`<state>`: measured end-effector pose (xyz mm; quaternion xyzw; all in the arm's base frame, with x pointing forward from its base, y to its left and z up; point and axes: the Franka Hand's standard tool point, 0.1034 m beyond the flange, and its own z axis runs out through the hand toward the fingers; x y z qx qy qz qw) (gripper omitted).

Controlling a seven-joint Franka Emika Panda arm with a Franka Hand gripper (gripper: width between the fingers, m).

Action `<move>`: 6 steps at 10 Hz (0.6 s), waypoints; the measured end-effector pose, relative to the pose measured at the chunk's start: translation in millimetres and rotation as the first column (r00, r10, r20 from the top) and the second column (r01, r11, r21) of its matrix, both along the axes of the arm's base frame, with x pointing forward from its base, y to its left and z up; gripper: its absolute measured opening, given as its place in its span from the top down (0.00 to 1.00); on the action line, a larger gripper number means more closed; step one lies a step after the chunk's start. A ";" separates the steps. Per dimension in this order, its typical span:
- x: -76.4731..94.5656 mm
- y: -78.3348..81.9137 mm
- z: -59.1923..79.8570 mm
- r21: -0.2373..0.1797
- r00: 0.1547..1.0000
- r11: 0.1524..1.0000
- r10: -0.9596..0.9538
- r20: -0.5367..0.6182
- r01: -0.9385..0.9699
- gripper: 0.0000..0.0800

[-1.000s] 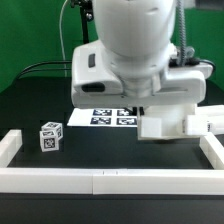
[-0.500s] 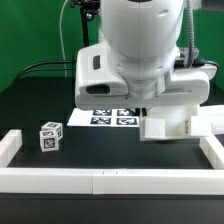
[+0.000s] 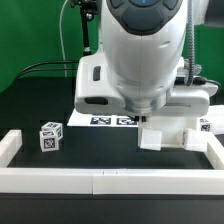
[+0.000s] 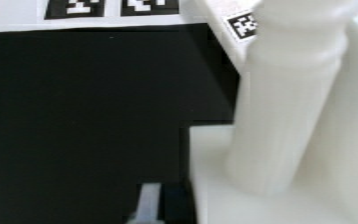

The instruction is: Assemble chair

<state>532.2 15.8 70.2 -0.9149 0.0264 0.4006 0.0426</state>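
Observation:
The chair shows as a cluster of white parts (image 3: 170, 135) at the exterior view's right, just inside the right rail, partly hidden by the arm. In the wrist view a thick white leg (image 4: 293, 100) with a tag near its end stands on a flat white panel (image 4: 274, 195). My gripper (image 4: 149, 205) shows only as a thin grey sliver beside that panel's edge; it is shut, with the panel's edge between its fingers. Two small white tagged cubes sit together apart at the exterior view's left.
The marker board (image 3: 108, 120) lies behind the arm on the black table. Low white border rails (image 3: 100, 180) run along the front and both sides. My arm's bulky white body (image 3: 140, 60) blocks most of the middle.
My arm has swung lower and toward the exterior view's right, covering more of the marker board. The white chair parts sit slightly nearer the front rail.

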 end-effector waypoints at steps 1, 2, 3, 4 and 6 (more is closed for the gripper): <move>0.0 0.7 3.7 0.052 0.999 0.998 0.038 -0.019 -0.037 0.96; 0.8 1.6 4.1 0.086 0.997 0.995 0.056 -0.046 -0.052 0.96; 1.8 -2.0 0.3 0.101 0.997 0.993 0.060 -0.048 -0.055 0.96; 2.0 -3.2 0.0 0.094 0.998 0.994 0.052 -0.047 -0.047 0.96; 1.7 -3.6 -0.6 0.086 0.998 0.995 0.044 -0.050 -0.040 0.96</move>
